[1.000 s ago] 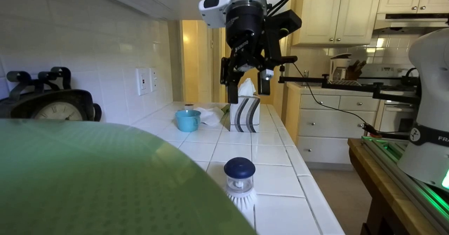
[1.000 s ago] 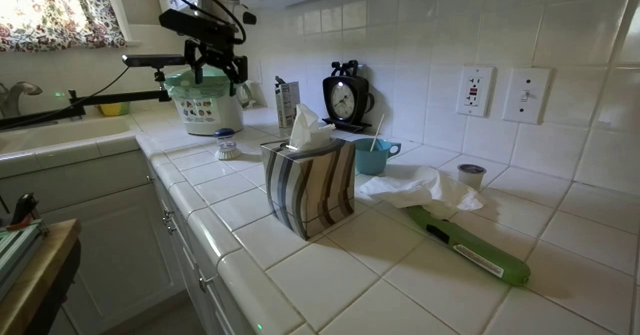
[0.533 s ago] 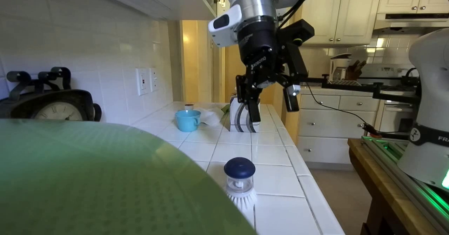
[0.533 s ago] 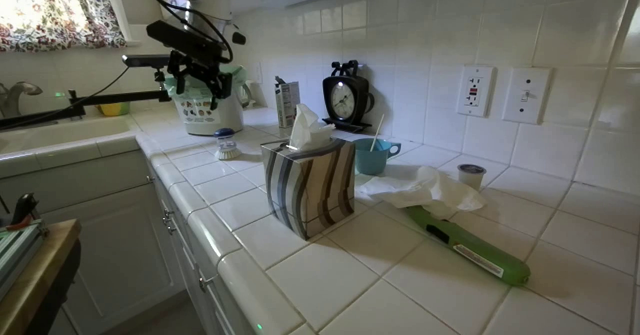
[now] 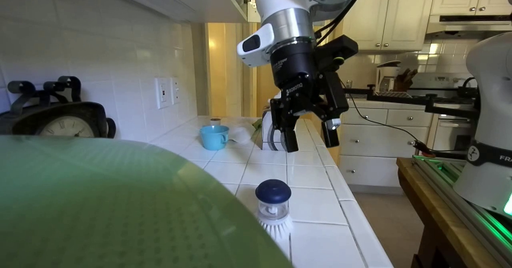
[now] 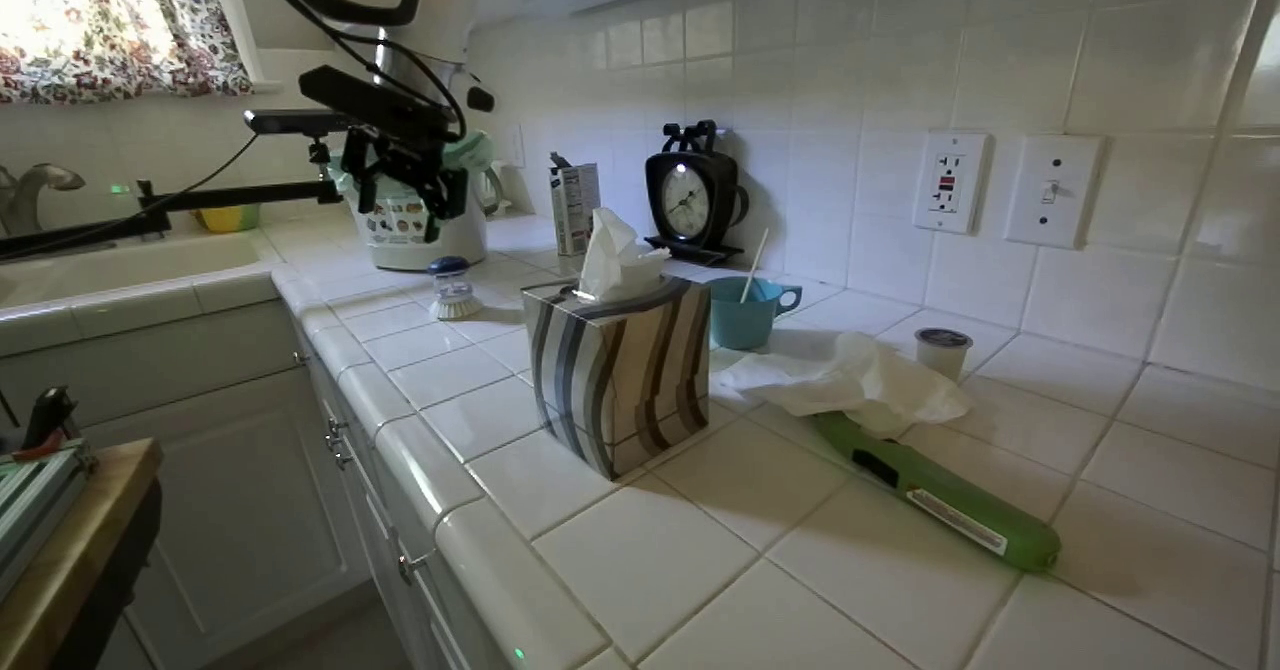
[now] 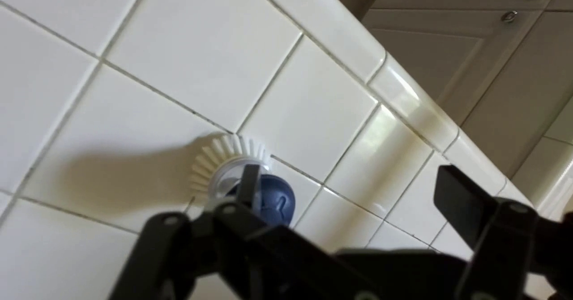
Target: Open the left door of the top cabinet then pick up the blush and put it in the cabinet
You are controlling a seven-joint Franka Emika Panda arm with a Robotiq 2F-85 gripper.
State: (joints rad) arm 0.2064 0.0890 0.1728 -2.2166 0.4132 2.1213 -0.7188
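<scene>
A blue-domed brush is standing bristles-down on a white tiled counter, lower than the claw, which is hanging in midair, spread wide. Beyond the claw, in an exterior view, a striped tissue box and a light blue mug are sitting; higher than the claw, the top cabinet is showing a door standing open.
</scene>
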